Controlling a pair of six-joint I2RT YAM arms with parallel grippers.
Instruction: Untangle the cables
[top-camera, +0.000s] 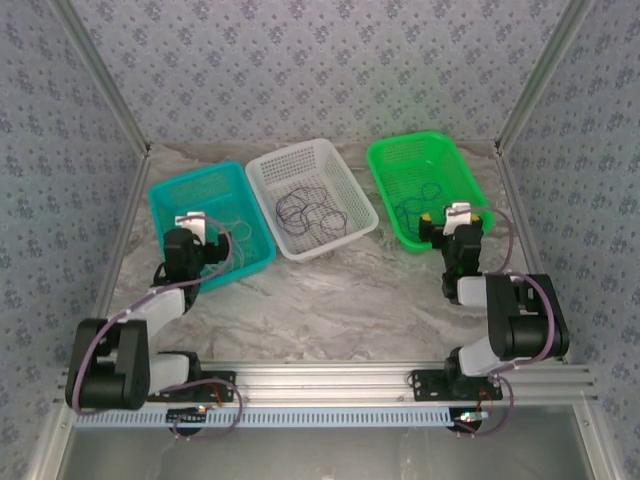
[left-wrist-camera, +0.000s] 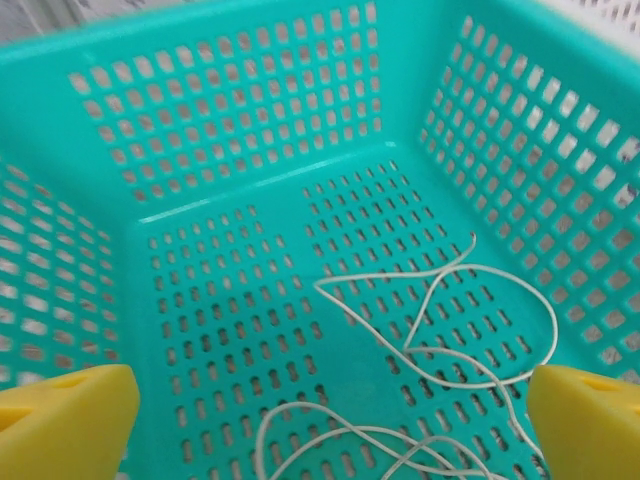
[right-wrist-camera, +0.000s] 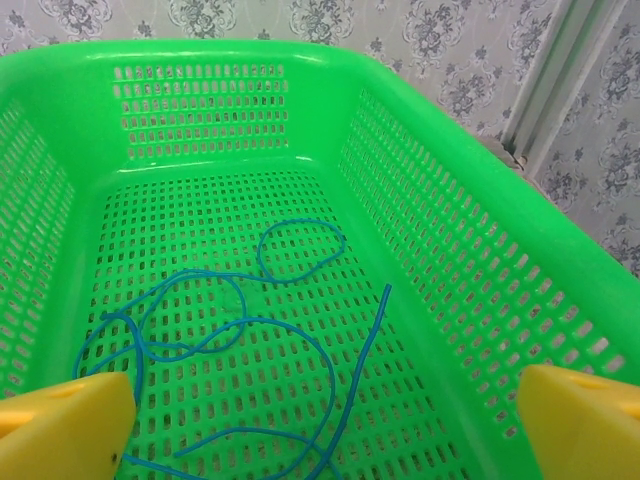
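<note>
The cables lie apart in three baskets. A pale whitish cable (left-wrist-camera: 364, 327) loops on the floor of the teal basket (left-wrist-camera: 250, 110), directly beneath my left gripper (left-wrist-camera: 330, 425). Its yellow fingers (left-wrist-camera: 70, 420) are spread wide and nothing is between them. A blue cable (right-wrist-camera: 362, 371) curls in the green basket (right-wrist-camera: 450, 250) below my right gripper (right-wrist-camera: 322, 425), which is also open and empty. From above, the left gripper (top-camera: 192, 222) hangs over the teal basket (top-camera: 190, 180) and the right gripper (top-camera: 458, 213) over the green basket (top-camera: 410, 140). A dark purple-black cable (top-camera: 310, 215) coils in the white basket (top-camera: 290, 152).
The three baskets stand in a row across the back of the marble-patterned table (top-camera: 340, 290), the white one in the middle. Patterned walls and metal frame posts (top-camera: 530, 90) close in the sides and back.
</note>
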